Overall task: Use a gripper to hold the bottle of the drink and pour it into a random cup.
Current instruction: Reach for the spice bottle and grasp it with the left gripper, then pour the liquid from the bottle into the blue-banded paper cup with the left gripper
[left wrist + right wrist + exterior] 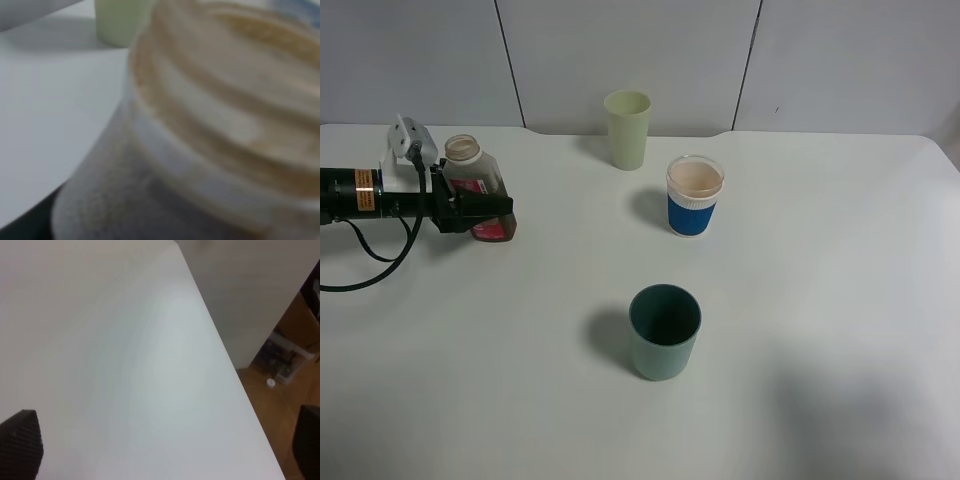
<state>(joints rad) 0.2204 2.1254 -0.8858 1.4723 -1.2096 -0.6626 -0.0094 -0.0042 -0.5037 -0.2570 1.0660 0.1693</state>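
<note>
- The left gripper (488,209) reached in from the left side of the white table (840,300), its dark jaws closed round the lower body of the bottle (470,176).
- The bottle stood roughly upright near the table's left edge, with no cap on its wide neck and its pink-red label showing below the jaws. Whether its base touched the table could not be told.
- In the left wrist view the bottle (210,130) filled most of the picture as a blurred close-up of its brownish threaded neck. One of the gripper's own dark jaws showed at the lower left corner there.
- The blue-sleeved cup (694,196) stood near the middle of the table, well apart from the bottle, and its inside looked pale pinkish.
- A pale green tumbler (627,129) stood behind and just to the left of that cup, toward the back wall; it also showed, blurred, beyond the bottle in the left wrist view (120,22).
- A dark teal cup (665,331) stood nearer the front, apart from the other two.
- The right gripper (165,445) was out of the high view. Its wrist camera showed two dark fingertips (21,446) spread wide, with nothing between them, above the bare table (125,365) by its edge and a wooden floor (270,415) beyond.
</note>
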